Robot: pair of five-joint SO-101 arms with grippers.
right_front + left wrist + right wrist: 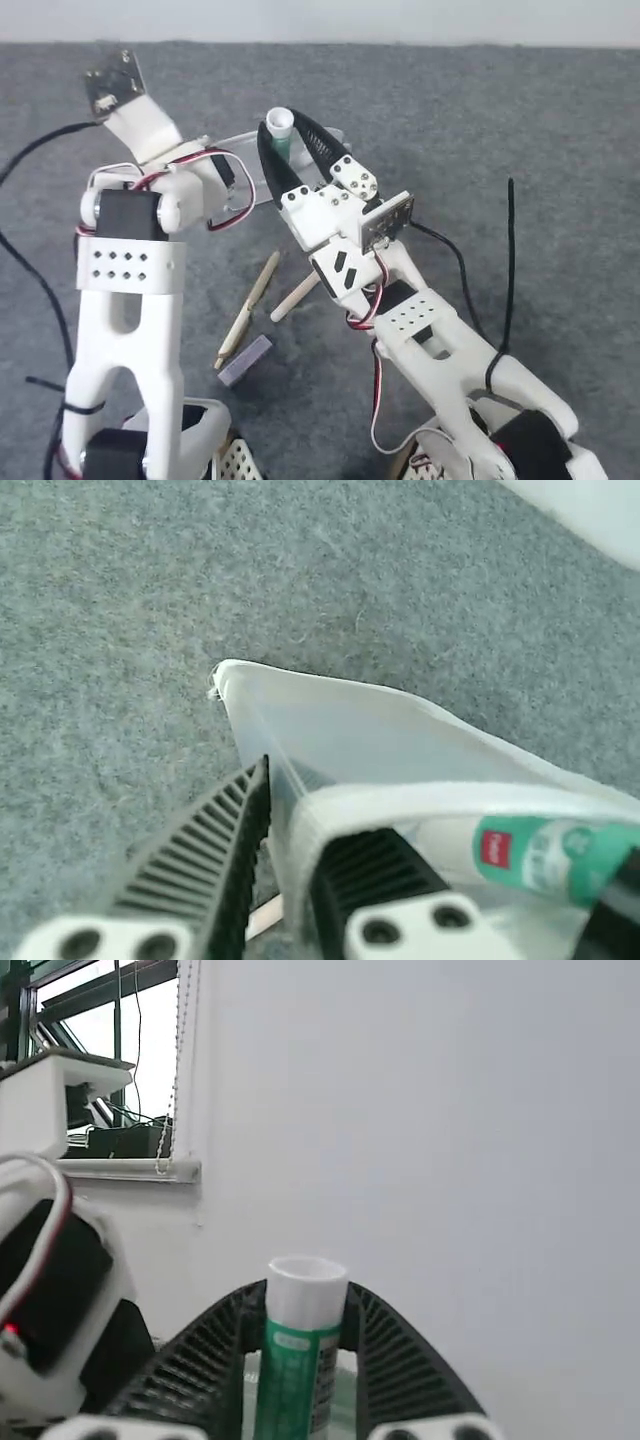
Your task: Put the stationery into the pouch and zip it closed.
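Observation:
A green glue stick (282, 146) with a white cap stands upright between the black fingers of my right gripper (281, 128), which is shut on it just above the translucent pouch (240, 155). The right wrist view shows the glue stick (298, 1355) clamped in that gripper (300, 1305). My left gripper (295, 810) is shut on the rim of the pouch (380, 735), holding its mouth up. The glue stick (545, 858) shows at the pouch's mouth, seen through its wall. In the high view the left gripper (232, 185) sits at the pouch's left side.
Two wooden pencils (250, 300) (295, 297) and a purple eraser (245, 360) lie on the grey felt (520, 120) in front of the pouch, between the two arm bases. A black cable (508, 260) runs to the right of the right arm.

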